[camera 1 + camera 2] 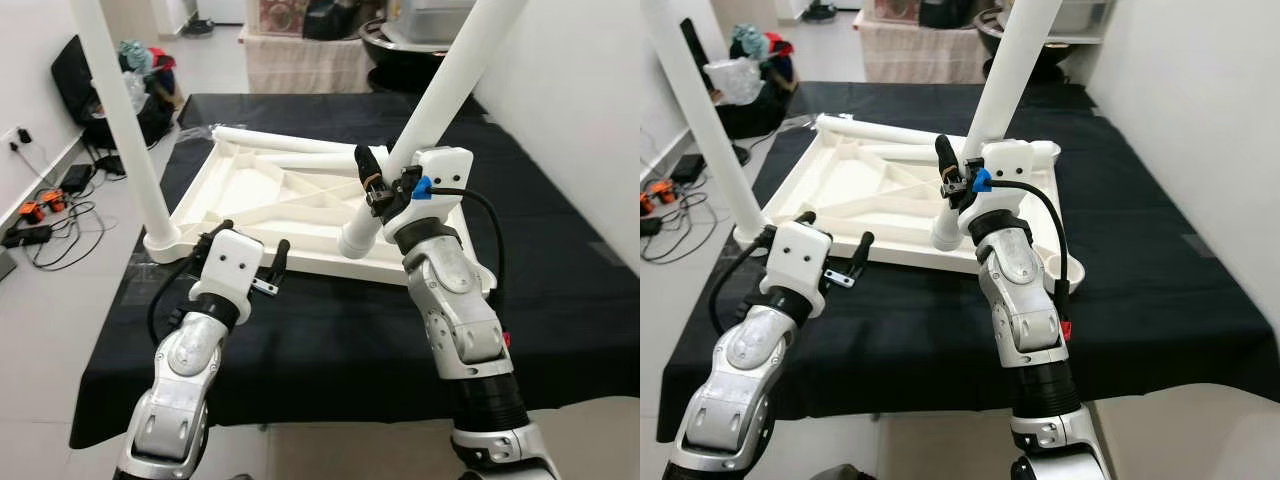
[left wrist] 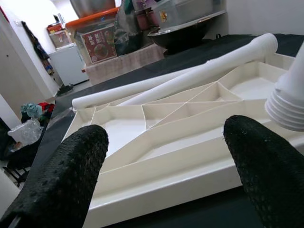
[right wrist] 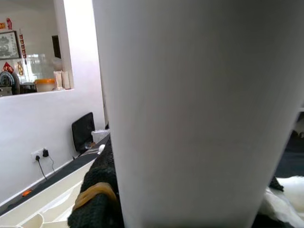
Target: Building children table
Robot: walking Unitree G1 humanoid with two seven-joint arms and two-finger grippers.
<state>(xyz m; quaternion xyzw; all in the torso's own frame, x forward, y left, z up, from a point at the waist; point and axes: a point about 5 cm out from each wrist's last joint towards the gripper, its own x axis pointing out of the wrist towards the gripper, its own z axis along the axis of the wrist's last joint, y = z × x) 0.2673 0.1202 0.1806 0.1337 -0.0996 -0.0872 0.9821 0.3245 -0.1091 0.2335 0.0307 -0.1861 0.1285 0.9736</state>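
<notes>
A white children's tabletop [image 1: 262, 190] lies upside down on the black-covered table [image 1: 330, 340]. One white leg [image 1: 128, 140] stands upright in its near-left corner. My right gripper [image 1: 385, 172] is shut on a second leg [image 1: 445, 85], which leans to the right. The lower end of that leg [image 1: 945, 236] is at the tabletop's front rim, left of the open corner socket [image 1: 1055, 268]. Two more legs lie loose across the far side of the tabletop. Just in front of the rim, my left gripper [image 1: 250, 245] is open with nothing in it.
Cables and a power strip [image 1: 40, 215] lie on the floor at the left, with bags [image 1: 140, 70] further back. A low cabinet carrying a big pot [image 1: 400, 45] stands behind the table. A white wall [image 1: 580, 100] runs along the right.
</notes>
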